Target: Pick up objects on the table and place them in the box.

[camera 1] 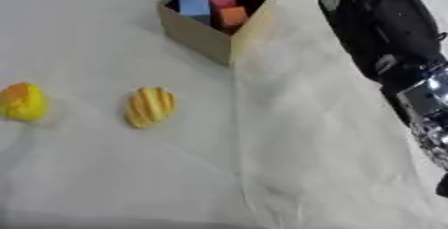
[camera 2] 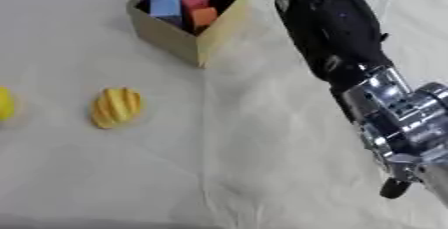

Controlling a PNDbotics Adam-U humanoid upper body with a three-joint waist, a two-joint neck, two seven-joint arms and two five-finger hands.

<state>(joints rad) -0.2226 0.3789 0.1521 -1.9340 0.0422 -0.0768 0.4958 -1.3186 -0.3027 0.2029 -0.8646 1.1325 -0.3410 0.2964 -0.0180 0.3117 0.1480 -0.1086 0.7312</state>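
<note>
Ridged yellow object [camera 1: 150,106] lies near a rounder yellow-orange one [camera 1: 22,102].

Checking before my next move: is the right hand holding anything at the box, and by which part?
Cannot be told. The right arm reaches to the box, but its hand is hidden at the box's far side. No left hand shows.

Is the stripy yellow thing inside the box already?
No, the stripy yellow thing lies on the table, well apart from the box, which holds only coloured blocks.
</note>
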